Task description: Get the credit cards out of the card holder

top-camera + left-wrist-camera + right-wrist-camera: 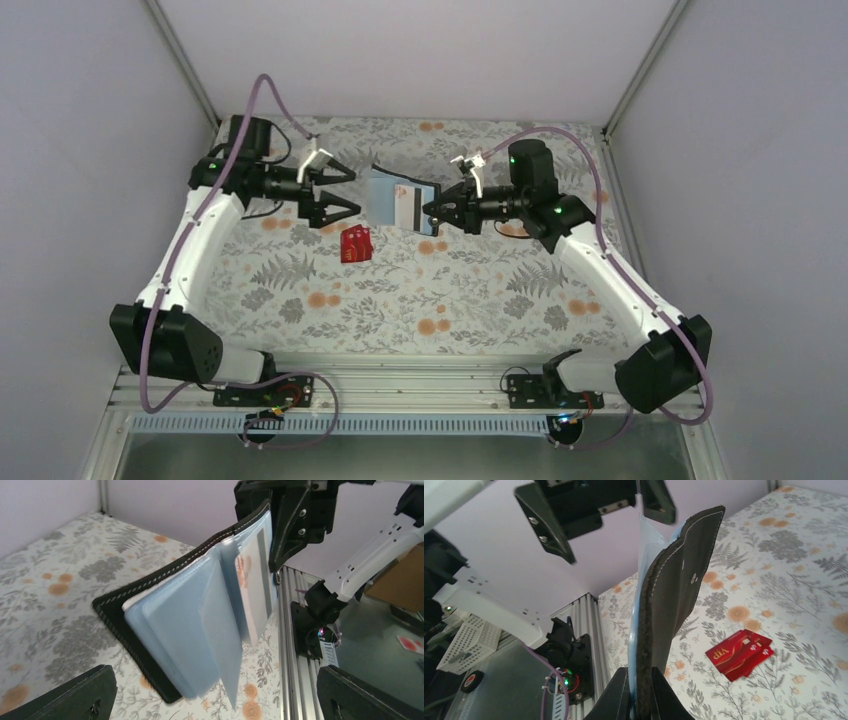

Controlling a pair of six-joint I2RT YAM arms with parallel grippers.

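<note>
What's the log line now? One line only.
left gripper: open, empty | right gripper: shut on card holder, open, airborne | credit cards: red, on table | holder: one card inside

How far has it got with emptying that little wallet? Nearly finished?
Partly done. Red credit cards already lie on the table, at least two of them overlapping. In hand: the right gripper holds the card holder open in the air, and the open left gripper faces it. Left: a striped card shows in a sleeve, so at least one more to pull.
</note>
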